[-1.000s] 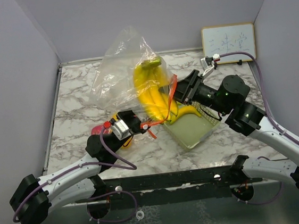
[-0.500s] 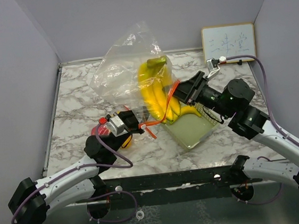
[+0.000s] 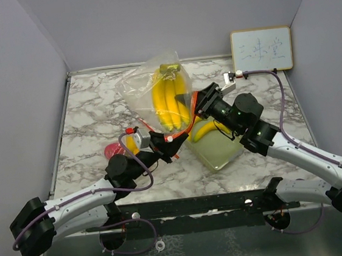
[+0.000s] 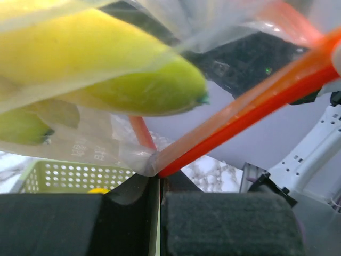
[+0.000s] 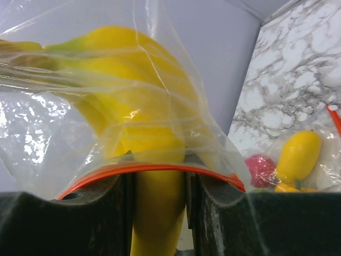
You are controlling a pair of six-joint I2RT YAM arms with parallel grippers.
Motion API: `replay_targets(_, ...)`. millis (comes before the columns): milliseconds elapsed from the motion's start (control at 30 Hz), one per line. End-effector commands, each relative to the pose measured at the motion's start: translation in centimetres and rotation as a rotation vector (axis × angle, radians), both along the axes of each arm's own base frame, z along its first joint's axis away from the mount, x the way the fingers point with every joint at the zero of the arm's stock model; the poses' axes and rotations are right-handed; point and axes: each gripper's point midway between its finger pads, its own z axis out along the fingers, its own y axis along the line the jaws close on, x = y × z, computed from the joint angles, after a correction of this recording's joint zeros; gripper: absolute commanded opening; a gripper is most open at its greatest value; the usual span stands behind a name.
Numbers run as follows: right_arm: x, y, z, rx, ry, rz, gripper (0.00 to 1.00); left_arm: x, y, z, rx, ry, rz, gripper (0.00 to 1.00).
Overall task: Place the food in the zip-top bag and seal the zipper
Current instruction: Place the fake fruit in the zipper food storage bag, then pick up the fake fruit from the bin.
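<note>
Most of the food looks bagged, in our judgement: the banana bunch [image 3: 169, 100] sits inside the zip-top bag [image 3: 136, 86], which is held up off the marble table [image 3: 90, 112] between the two arms. What we count as left to do is the rest of the loading and the whole seal. One loose banana [image 3: 205, 129] lies in the pale green tray [image 3: 222, 153], and a red piece [image 3: 112, 150] and a small yellow piece [image 3: 131, 145] lie on the table just beside the left arm, outside the bag as far as we can tell. The zipper [image 3: 189, 117] hangs slack and gaping along the mouth, not pressed together anywhere we can see. The left gripper [image 3: 165, 142] is clenched, its pads [image 4: 229, 224] meeting on the corner where the red-orange strip ends. The right gripper [image 3: 200, 102] stands partly apart at the mouth, its fingers [image 5: 64, 224] on either side of a banana from the bunch, seemingly clasping it, with the strip running across just above them.
</note>
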Motion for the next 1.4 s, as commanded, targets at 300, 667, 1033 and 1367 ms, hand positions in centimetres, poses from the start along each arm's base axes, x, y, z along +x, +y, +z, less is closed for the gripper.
replay_targets(300,-0.3,-1.5,-5.9,-0.420,0.032,-0.004,0.72,-0.6,6.3,2.2,-0.105,0.325,0.134,0.00)
replay_targets(667,-2.3,-6.2,-11.3,-0.760,0.033,-0.002,0.81,1.3,9.5,0.7,-0.039,0.375,0.334,0.00)
replay_targets(1033,-0.4,-11.0,-16.6,-0.941,0.193,-0.237,0.93,0.0,5.2,0.8,0.070,0.260,0.162,0.00)
replay_targets(1367,2.8,-10.0,-21.9,-1.033,0.297,-0.248,0.95,-2.3,4.9,-11.2,0.168,0.479,0.063,0.00)
